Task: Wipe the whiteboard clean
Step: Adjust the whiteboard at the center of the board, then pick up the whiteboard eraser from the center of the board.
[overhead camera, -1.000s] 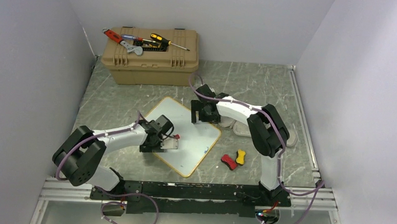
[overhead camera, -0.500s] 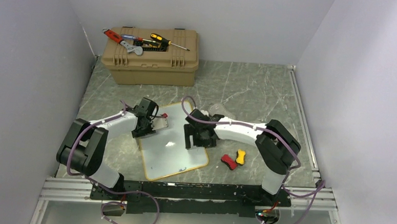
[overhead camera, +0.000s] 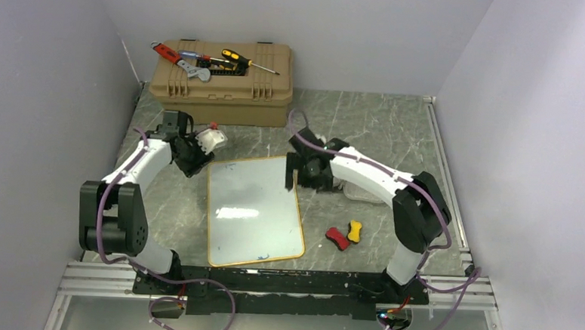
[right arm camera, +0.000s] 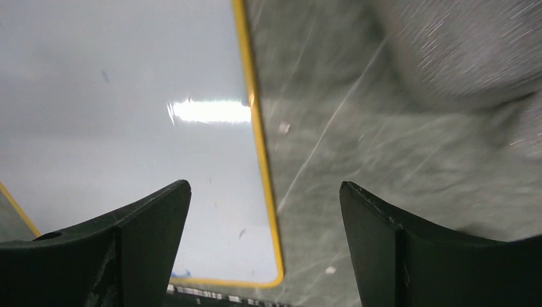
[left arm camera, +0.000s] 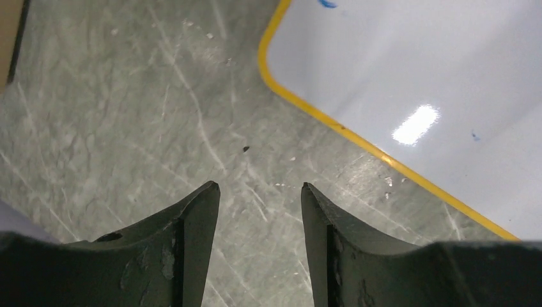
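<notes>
Scratched grey-green bench point(overhead camera: 382, 132), plain white walls point(overhead camera: 44, 84); glossy round-cornered yellow-framed whiteboard point(overhead camera: 253, 208) lay flat; left tool point(left arm camera: 259, 187) half open and right tool point(right arm camera: 265, 184) gaped, both seemingly empty.

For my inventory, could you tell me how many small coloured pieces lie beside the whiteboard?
2: a red piece and a yellow piece, side by side, off the whiteboard's near right corner.

Toolbox point(overhead camera: 225, 101) w/ tools point(overhead camera: 200, 68); red pc point(overhead camera: 337, 238), yellow pc point(overhead camera: 355, 231)
</notes>
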You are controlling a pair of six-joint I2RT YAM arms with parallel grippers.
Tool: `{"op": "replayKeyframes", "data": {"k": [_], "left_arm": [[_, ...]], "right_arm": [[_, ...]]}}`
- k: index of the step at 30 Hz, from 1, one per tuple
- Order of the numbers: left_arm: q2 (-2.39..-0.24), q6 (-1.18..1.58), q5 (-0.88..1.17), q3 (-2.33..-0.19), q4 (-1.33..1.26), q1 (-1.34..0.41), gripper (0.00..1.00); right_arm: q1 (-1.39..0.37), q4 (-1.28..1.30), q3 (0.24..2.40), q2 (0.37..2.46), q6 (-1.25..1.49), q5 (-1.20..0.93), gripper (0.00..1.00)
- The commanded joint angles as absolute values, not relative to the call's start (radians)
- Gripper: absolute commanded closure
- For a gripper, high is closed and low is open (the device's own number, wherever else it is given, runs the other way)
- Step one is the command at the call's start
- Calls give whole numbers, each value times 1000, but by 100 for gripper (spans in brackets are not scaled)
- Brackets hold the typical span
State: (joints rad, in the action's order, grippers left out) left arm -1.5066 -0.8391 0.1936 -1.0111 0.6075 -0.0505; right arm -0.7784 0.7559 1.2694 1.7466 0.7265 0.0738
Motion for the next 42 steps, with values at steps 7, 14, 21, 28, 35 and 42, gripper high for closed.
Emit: {"op": "replayKeyframes", "data": {"k": [7, 14, 21, 28, 35, 42], "left_arm": [[-1624, -763, 146, -976, 546, -6, 48], [-1762, -746, 172, -1006, 482, -11, 52], [-1808, -734, 219, -1078, 500, -71, 53], [-1832, -697, 256, -1183, 568, -83, 53], [-1744, -715, 252, -1254, 626, -91, 49], [-1592, -631, 206, -1360, 684, -92, 32]], "right_arm": [[-618, 817, 1484, 1786, 633, 361, 11], [-516, 806, 1467, 1761, 626, 373, 14], [-489, 823, 1315, 1672, 634, 351, 19], [-489, 833, 1270, 1678, 626, 283, 34], [-488, 795, 1217, 1707, 616, 221, 38], [-480, 749, 1244, 1778, 606, 269, 44]]}}
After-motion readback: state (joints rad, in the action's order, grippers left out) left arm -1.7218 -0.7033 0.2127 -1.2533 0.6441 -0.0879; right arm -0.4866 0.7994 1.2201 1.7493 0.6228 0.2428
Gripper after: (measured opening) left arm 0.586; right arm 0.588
